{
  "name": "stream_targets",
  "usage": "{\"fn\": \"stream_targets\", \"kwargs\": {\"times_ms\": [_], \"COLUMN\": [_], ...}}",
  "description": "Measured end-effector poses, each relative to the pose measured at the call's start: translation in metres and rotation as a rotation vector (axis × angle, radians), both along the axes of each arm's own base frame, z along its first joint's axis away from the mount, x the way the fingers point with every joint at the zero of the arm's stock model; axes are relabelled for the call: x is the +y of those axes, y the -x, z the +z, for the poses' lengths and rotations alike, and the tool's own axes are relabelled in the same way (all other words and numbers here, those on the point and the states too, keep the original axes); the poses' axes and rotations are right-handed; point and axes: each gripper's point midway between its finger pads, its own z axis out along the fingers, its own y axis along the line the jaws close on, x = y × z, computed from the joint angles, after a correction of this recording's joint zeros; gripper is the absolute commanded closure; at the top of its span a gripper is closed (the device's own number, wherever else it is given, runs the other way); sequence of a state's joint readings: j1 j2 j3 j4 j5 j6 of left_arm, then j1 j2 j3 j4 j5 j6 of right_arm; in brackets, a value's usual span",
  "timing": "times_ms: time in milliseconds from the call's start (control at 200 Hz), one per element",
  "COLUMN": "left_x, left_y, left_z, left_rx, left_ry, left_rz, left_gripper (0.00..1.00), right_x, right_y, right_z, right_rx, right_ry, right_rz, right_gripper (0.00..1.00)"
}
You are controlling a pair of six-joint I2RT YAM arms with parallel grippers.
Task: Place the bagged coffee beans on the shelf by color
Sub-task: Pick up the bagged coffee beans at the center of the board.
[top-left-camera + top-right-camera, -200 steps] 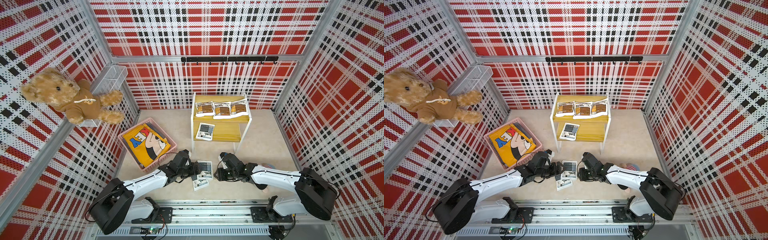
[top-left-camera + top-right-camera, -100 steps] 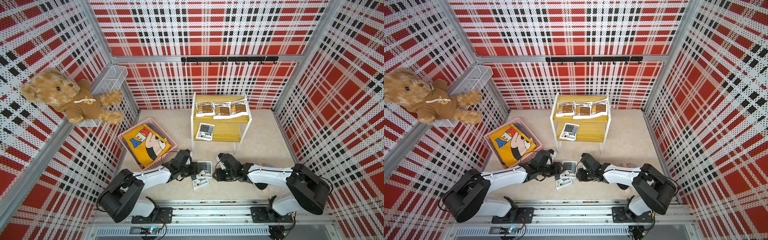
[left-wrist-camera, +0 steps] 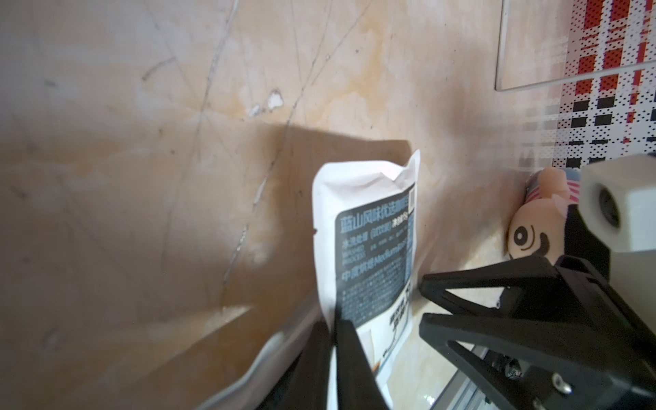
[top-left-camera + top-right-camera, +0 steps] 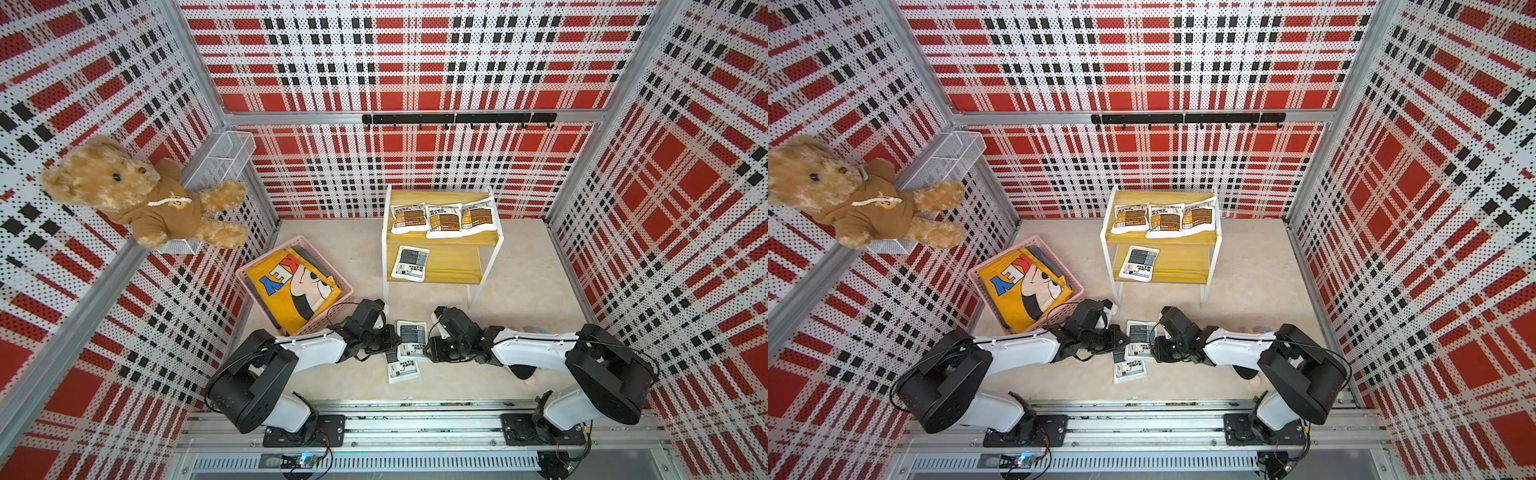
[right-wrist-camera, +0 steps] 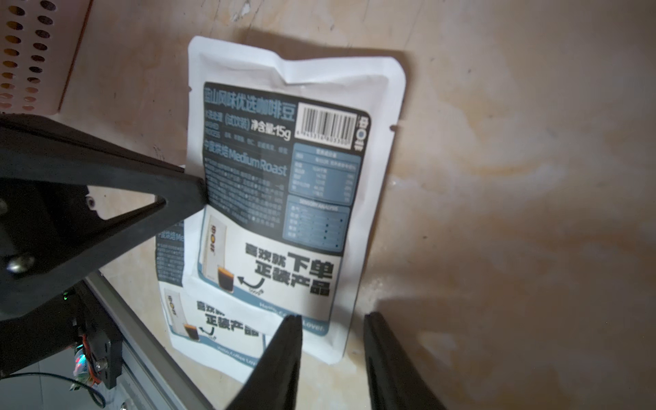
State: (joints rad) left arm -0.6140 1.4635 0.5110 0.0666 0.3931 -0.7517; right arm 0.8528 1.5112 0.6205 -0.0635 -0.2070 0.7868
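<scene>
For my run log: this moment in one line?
left end effector: shut on grey coffee pouch | right end effector: open at its edge | shelf: three brown pouches above, grey pouch below

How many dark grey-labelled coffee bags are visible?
3. One bag lies on the shelf's lower board; a second bag, in the left tool, overlaps a third bag on the floor. None seems hidden.

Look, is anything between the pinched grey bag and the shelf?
Nothing visible. The floor from the grey bag in the left pincer to the shelf is bare, and its lower board has room beside another bag.
</scene>
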Motion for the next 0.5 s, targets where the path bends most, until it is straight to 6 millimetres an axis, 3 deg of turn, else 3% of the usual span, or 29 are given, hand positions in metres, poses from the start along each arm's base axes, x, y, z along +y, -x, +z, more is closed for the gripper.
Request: {"fn": "stream_targets", "kwargs": {"times_ms": [80, 496], "left_x": [-0.0019, -0.0064], "left_y": [-0.0005, -0.0016], "left_z": [0.001, 0.0059], "left_rx": [0.0, -0.003], "left_ry": [0.015, 0.057], "left_rz": [0.002, -0.001], "left_gripper": [1.0, 1.0], "right_x": [0.0, -0.0051], "right_y": [-0.0001, 0.001], "right_z": [0.0, 0.0024], "right_rx": [0.0, -0.006], "right_ry": [0.0, 0.017], "right_rz": [0.0, -0.002], "right_gripper": [0.65, 0.6]}}
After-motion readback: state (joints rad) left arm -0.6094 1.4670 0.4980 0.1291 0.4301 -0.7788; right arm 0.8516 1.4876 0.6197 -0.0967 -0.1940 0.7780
